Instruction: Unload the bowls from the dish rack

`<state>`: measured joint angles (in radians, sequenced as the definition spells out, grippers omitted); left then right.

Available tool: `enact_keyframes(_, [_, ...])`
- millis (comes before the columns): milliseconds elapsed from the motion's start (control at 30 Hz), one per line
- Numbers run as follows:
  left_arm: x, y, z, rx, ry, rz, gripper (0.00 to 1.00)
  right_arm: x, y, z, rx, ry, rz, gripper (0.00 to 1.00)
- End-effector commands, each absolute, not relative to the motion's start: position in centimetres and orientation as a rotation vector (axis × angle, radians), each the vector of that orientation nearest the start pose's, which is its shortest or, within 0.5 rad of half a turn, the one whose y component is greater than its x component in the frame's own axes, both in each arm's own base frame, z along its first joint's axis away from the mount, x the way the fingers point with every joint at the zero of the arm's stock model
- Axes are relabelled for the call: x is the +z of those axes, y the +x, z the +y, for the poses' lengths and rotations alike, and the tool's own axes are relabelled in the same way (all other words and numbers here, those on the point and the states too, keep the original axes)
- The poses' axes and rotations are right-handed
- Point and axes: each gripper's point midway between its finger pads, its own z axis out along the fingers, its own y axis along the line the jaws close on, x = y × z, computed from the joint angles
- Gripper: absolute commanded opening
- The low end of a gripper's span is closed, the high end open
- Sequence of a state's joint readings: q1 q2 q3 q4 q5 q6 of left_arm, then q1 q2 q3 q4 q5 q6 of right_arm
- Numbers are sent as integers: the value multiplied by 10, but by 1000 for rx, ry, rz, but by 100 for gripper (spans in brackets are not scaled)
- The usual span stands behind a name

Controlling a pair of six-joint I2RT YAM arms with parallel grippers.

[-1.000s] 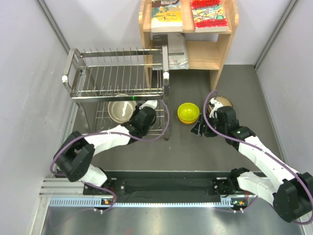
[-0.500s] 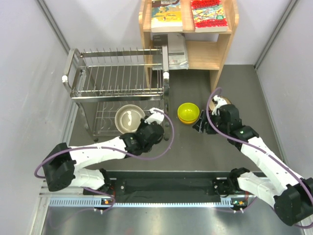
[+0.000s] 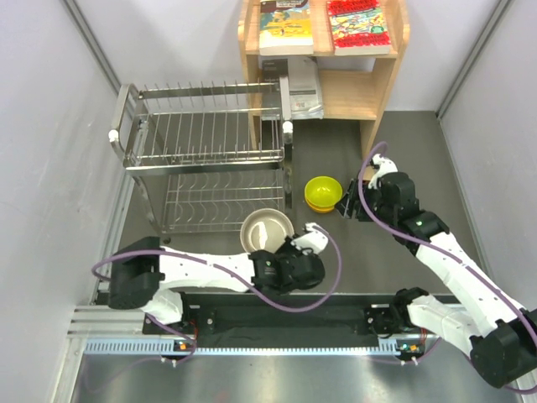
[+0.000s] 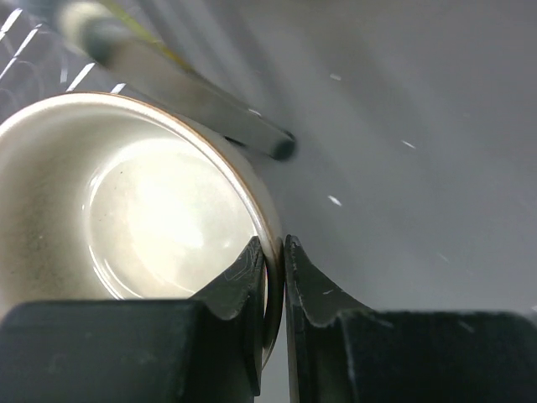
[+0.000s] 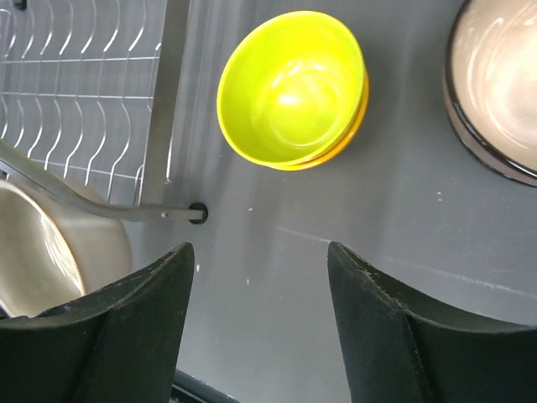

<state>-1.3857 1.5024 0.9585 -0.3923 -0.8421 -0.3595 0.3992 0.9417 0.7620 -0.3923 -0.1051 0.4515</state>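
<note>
I have the left gripper (image 4: 273, 267) clamped on the rim of the cream-white round bowl (image 4: 126, 210). One finger is inside the wall and one outside, so the jaws stand narrow with only the rim's thickness between them. In the overhead view this bowl (image 3: 265, 227) is at the near right corner of the two-tier shiny steel wire dish rack (image 3: 205, 138), at about 5 o'clock from the rack's middle, mouth up. The left gripper (image 3: 281, 246) is at the bowl's 5 o'clock edge. The bowl hangs above the dark grey table (image 3: 336, 260).

The right gripper (image 5: 258, 252) holds nothing and its jaws are spread wide over bare table. From its wrist camera the yellow-green round bowl (image 5: 289, 84) lies at 12 o'clock, nested in the orange round bowl (image 5: 354, 133), of which only a crescent of rim shows. A pinkish-brown bowl with a pale inside (image 5: 499, 84) is at 2 o'clock, apart from the stacked pair and cut off by the frame edge. The rack's lower wire tier (image 5: 84, 84) fills the 10 o'clock corner, with the cream-white bowl (image 5: 50, 243) at 8 o'clock.

Overhead, the yellow-green bowl (image 3: 323, 191) stands at 3 o'clock of the rack and the right gripper (image 3: 346, 210) is just beside it. A wooden bookshelf (image 3: 388, 80) stands at 1 o'clock.
</note>
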Motion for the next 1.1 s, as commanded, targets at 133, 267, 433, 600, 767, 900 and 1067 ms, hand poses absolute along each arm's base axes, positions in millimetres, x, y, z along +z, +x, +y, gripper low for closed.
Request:
enact_keyframes(133, [147, 145, -359, 32, 823, 1920, 0, 202, 272, 145, 557, -12, 2120, 65])
enact_keyframes(267, [150, 129, -370, -25, 868, 1924, 0, 200, 272, 143, 546, -9, 2120, 65])
enact_keyframes(433, [167, 123, -394, -94, 877, 1851, 0, 208, 273, 136, 523, 12, 2099, 67])
enact_keyframes(600, [160, 136, -426, -78, 969, 1775, 0, 223, 275, 121, 464, 65, 2065, 77])
enact_keyframes(767, [160, 143, -467, -217, 989, 1750, 0, 233, 273, 101, 389, 118, 2046, 78])
enact_keyframes(900, [147, 155, -491, -249, 1026, 1756, 0, 240, 270, 86, 348, 150, 2026, 78])
enact_keyframes(1067, [158, 173, -522, -304, 1035, 1732, 0, 251, 269, 70, 305, 186, 1997, 79])
